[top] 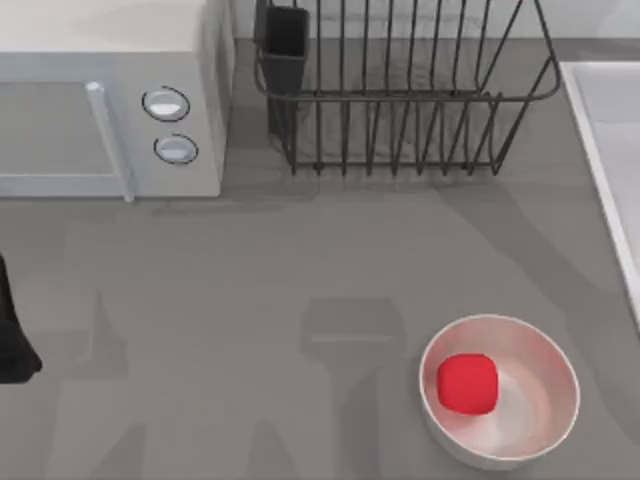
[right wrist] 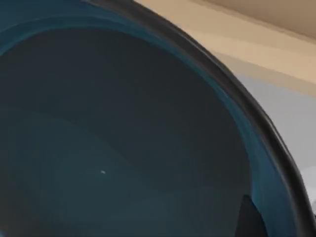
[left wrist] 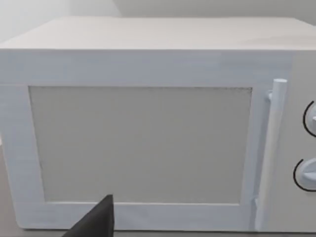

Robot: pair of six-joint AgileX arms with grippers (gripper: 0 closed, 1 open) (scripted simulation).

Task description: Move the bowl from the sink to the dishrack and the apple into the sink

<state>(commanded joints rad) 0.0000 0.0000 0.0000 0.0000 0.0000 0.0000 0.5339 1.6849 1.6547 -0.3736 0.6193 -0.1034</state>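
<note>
The apple (top: 468,383) sits in a white bowl (top: 530,440) on the counter (top: 250,300), near right; the dishrack (top: 400,90) stands far. The right wrist view looks into the teal bowl (right wrist: 108,148). The left pincer (left wrist: 96,222) faces the unlabelled microwave (left wrist: 148,138); its opening cannot be told.

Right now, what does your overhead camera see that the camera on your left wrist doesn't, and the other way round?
Top view alone: the black dishrack at the back, the sink rim at the right edge, and the apple sitting in the white bowl near the front. Left wrist view alone: the microwave's wide door panel face-on, with a dark piece of the left arm low in frame. Both: the microwave, its handle and two dials.
</note>
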